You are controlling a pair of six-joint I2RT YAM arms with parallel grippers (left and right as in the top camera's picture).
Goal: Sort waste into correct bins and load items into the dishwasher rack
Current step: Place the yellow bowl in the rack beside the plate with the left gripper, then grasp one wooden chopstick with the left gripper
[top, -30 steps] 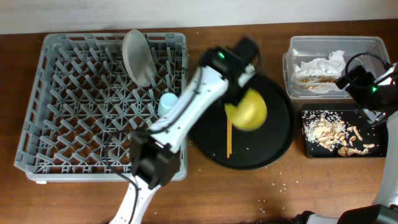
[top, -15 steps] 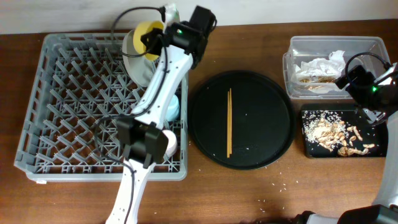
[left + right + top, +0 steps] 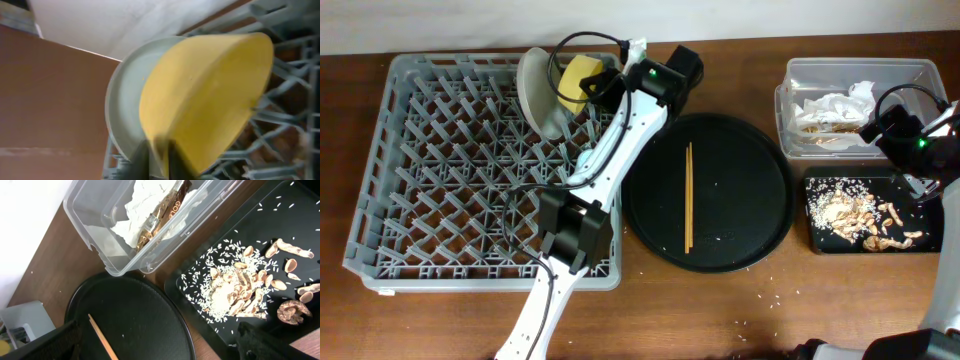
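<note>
My left gripper (image 3: 592, 86) is shut on the rim of the yellow bowl (image 3: 575, 80). It holds the bowl on edge at the back of the grey dishwasher rack (image 3: 420, 150), right beside the upright white plate (image 3: 534, 88). In the left wrist view the fingers (image 3: 140, 161) pinch the bowl (image 3: 205, 95) in front of the plate (image 3: 125, 105). The chopsticks (image 3: 688, 195) lie on the round black tray (image 3: 750, 215). My right gripper (image 3: 878, 128) is open and empty, and hovers between the clear tub (image 3: 800, 75) and the flat black tray (image 3: 817, 243). I see part of the light blue cup beside my left arm.
The tub holds crumpled napkins (image 3: 150, 205) and a wrapper. The flat tray holds brown scraps and rice (image 3: 240, 287). A few rice grains lie on the wood table (image 3: 770, 290). The left arm stretches across the rack's right side.
The left gripper carried the yellow bowl from over the round tray to the rack's back edge, then settled it beside the plate. The right arm has not moved.
</note>
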